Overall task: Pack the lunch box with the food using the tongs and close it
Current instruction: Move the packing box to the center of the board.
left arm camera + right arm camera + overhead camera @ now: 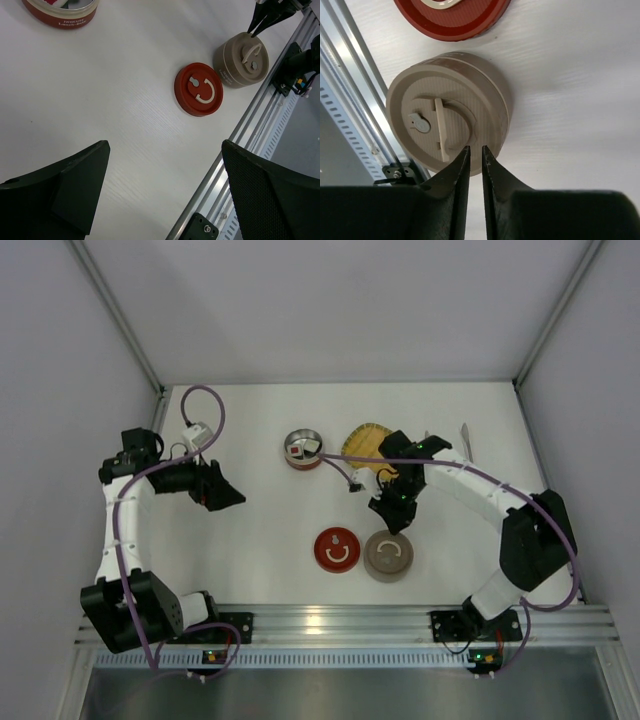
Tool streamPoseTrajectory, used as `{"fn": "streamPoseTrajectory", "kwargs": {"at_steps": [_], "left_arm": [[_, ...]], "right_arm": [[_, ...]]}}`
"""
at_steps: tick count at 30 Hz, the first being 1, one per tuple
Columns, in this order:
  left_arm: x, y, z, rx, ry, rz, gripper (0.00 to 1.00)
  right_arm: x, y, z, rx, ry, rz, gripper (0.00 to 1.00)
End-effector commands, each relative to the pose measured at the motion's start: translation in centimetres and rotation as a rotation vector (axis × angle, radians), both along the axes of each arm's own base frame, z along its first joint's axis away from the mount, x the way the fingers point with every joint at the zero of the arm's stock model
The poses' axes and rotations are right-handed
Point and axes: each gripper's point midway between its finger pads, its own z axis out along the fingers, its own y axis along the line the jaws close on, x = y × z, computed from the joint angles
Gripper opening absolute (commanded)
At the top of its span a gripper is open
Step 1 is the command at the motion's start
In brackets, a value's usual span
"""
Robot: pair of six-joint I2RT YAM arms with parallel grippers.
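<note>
The lunch box (pixel 302 451), a round red tin, stands open at the back centre with white pieces of food (pixel 305 448) in it; its wall (pixel 60 15) shows in the left wrist view. Its red lid (pixel 337 549) lies flat near the front. The slim silvery tongs (pixel 465 438) lie at the back right, with no gripper near them. My right gripper (pixel 474 148) hangs over the rim of a beige lidded tin (pixel 447 107), beside its flip handle, jaws a thin slit apart with nothing between. My left gripper (pixel 165 150) is wide open above bare table, left of the lids.
A yellow woven tray (pixel 366 437) sits behind the right arm, next to the red tin. The metal rail (pixel 250 115) runs along the near table edge, just in front of the beige tin (pixel 388 555). White walls close in the left, back and right.
</note>
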Motion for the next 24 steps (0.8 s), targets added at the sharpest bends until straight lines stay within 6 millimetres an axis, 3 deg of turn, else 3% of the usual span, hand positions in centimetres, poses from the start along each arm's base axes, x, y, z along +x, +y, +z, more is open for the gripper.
{"fn": "streamPoseTrajectory", "kwargs": {"at_steps": [1,6,9,12,13,14,15,16,17,18,21,22,24], "left_arm": [[-0.5,0.0,0.4,0.021,-0.068,-0.029,0.99],[-0.9,0.2,-0.3,0.058,-0.085,-0.043,0.98],[-1.1,0.4,-0.8,0.092,-0.104,-0.046,0.98],[-1.2,0.3,-1.4,0.127,-0.128,-0.061,0.98],[-1.2,0.3,-1.8,0.156,-0.122,-0.053,0.99],[-1.7,-0.7,-2.3,0.177,-0.126,-0.086,0.98],[-0.8,-0.4,-3.0,0.255,-0.159,-0.075,0.98],[-1.4,-2.3,-3.0,0.278,-0.168,-0.110,0.98],[-1.8,-3.2,-4.2,0.318,-0.165,-0.129,0.98],[-0.9,-4.0,-4.2,0.348,-0.202,-0.105,0.98],[-1.0,-5.6,-5.6,0.474,-0.232,-0.132,0.98],[-0.9,-6.0,-6.0,0.474,-0.205,-0.136,0.98],[-0.7,-6.5,-5.9,0.456,-0.178,-0.142,0.98]], "right_arm": [[2.5,0.2,1.0,0.008,-0.142,0.005,0.13],[3.3,-0.1,0.2,-0.013,-0.185,0.006,0.11],[2.9,0.3,1.1,0.041,-0.194,0.018,0.11],[2.3,0.9,2.2,0.099,-0.201,0.025,0.24],[2.1,1.0,2.4,0.109,-0.197,0.026,0.41],[1.9,1.0,2.6,0.115,-0.193,0.021,0.51],[1.9,0.9,2.6,0.116,-0.192,0.017,0.58],[1.7,1.0,2.7,0.122,-0.185,0.019,0.65],[1.6,1.0,2.8,0.129,-0.177,0.009,0.66],[1.5,1.0,2.8,0.134,-0.169,-0.001,0.66],[0.8,1.2,2.8,0.166,-0.140,-0.014,0.68],[0.7,1.1,2.8,0.167,-0.143,-0.016,0.79],[0.5,0.6,1.8,0.143,-0.149,-0.012,0.79]]}}
